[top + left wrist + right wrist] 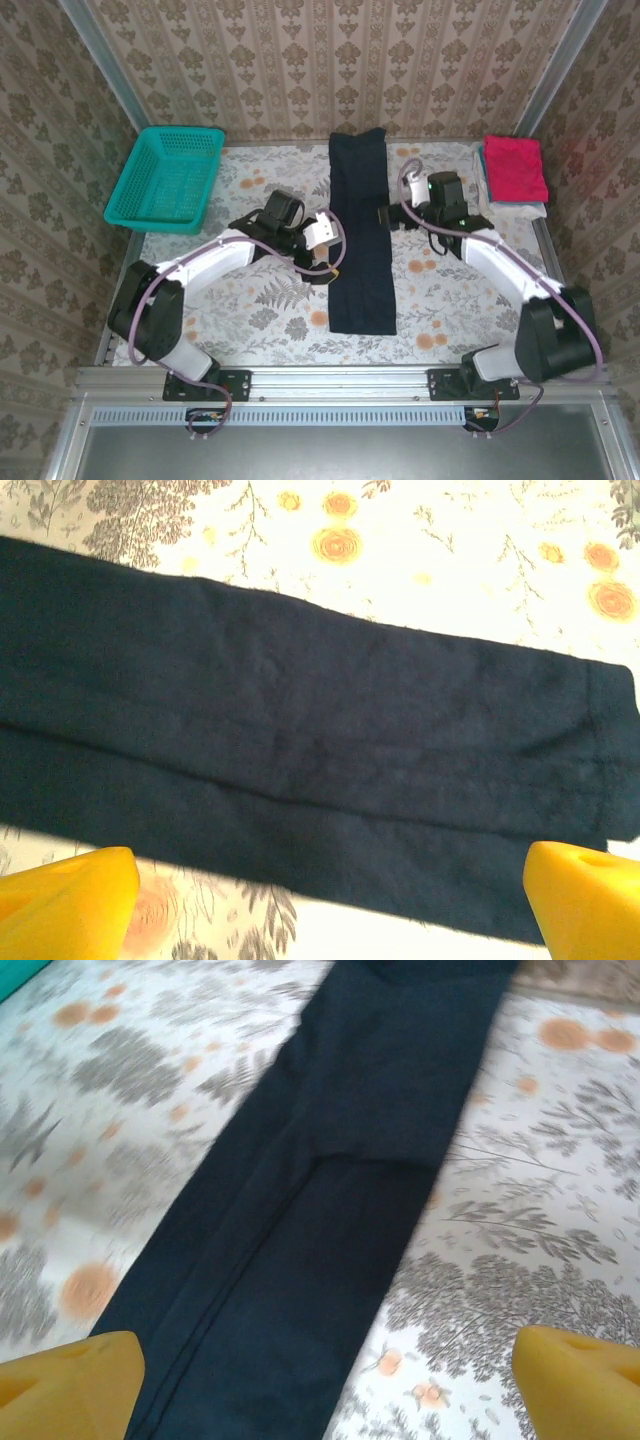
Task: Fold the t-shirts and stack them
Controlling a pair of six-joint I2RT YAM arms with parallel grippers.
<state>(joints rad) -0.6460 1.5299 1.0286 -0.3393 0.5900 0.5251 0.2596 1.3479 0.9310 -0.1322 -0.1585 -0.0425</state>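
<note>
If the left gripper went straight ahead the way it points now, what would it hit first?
Probably the dark navy t-shirt, folded into a long strip: it lies right ahead of the left gripper, whose jaws stand open. Depth is unclear, but nothing else seems in the way.

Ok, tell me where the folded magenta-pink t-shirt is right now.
Top external view: the folded magenta-pink cloth t-shirt lies on the folded white cloth t-shirt at the far right corner of the floral table.

A robot test booth: aluminium frame, wallpaper-print panels, floral-covered table
</note>
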